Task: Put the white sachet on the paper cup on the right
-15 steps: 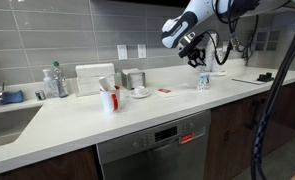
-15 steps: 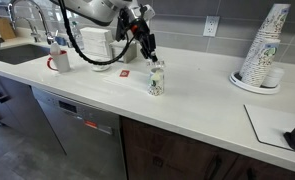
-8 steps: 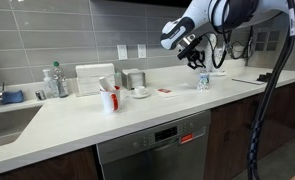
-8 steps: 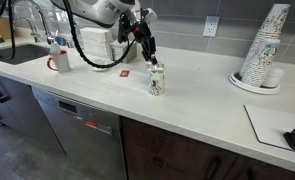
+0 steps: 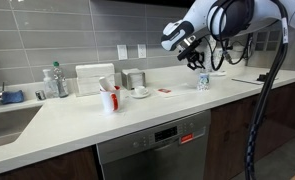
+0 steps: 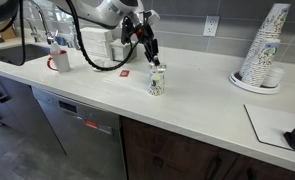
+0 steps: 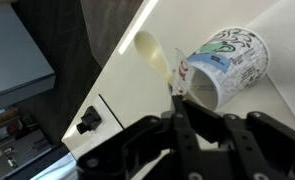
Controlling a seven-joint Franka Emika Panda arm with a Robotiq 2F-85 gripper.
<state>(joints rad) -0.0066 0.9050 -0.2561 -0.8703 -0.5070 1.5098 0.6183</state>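
Plainly caught the gripper (image 7: 177,100) pressed together on the white sachet (image 7: 176,72), pinching its near end and leaving the rest sticking out past the fingertips. Read the sachet's long axis as running in line with the fingers, pointing down and away toward the paper cup (image 7: 223,64). Found that cup with its open mouth facing up at the wrist camera, rim just beside the sachet's free end but apart from it.

Checked in both exterior views: gripper (image 5: 195,54) above the cup (image 5: 203,80) and a little off to one side, sachet held in the air, on nothing yet. Judged the coming move short: just opening the fingers to let the sachet go. Feared dropping the sachet inside on an end-on release, rather than leaving it across the rim. With a single arm (image 5: 227,15) on the rig, had no nearer hand to weigh.

Noted the cup (image 6: 156,80) upright on the pale counter (image 6: 197,115), bare surface all round it, a small red item (image 6: 125,72) near, a tall stack of cups (image 6: 264,45) well apart, tiled wall (image 5: 77,35) behind.
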